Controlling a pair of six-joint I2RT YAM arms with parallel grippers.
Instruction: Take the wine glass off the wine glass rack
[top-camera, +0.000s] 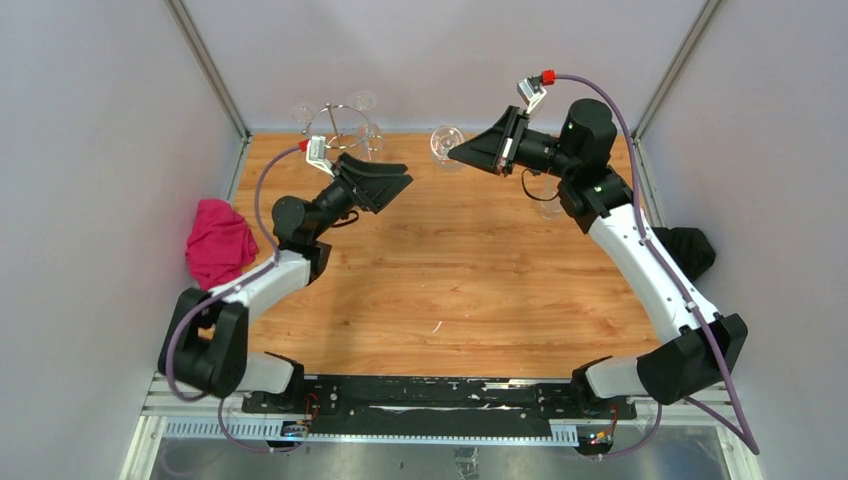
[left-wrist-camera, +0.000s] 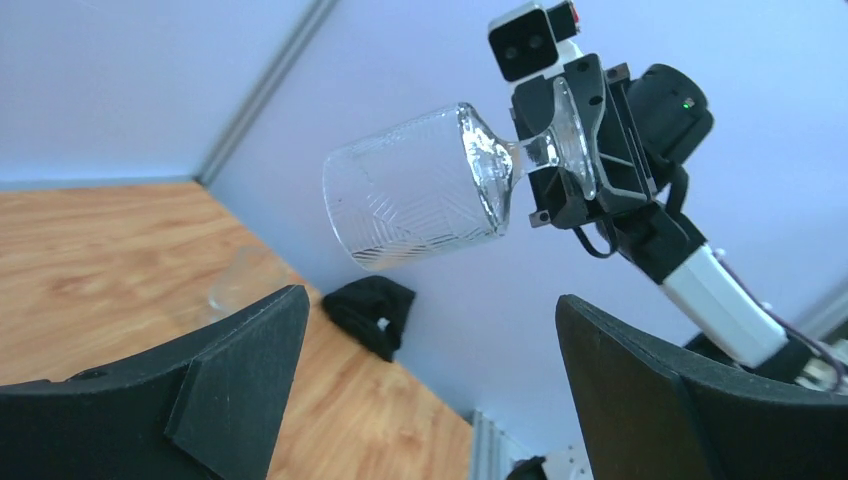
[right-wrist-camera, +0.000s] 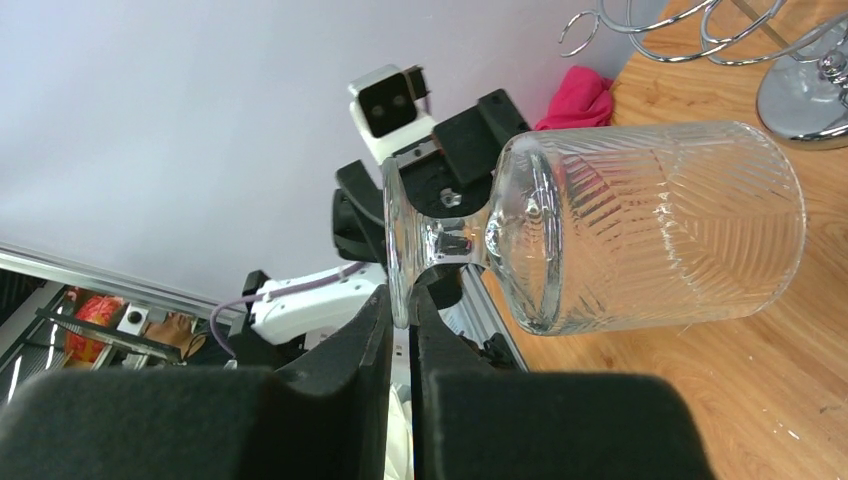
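Observation:
The clear ribbed wine glass (top-camera: 445, 143) (right-wrist-camera: 650, 230) hangs in the air, upside down, to the right of the wine glass rack and apart from it. My right gripper (top-camera: 462, 152) (right-wrist-camera: 402, 300) is shut on the rim of the glass's round foot. The chrome wine glass rack (top-camera: 348, 128) (right-wrist-camera: 800, 60) stands at the back left of the table. My left gripper (top-camera: 395, 185) (left-wrist-camera: 430, 330) is open and holds nothing; it points at the glass (left-wrist-camera: 420, 190) from the left and stays short of it.
Other clear glasses (top-camera: 303, 112) hang on the rack. One more glass (top-camera: 548, 205) (left-wrist-camera: 235, 280) lies on the wood under the right arm. A pink cloth (top-camera: 220, 240) sits at the left edge, a black cloth (top-camera: 690, 250) at the right. Walls enclose three sides.

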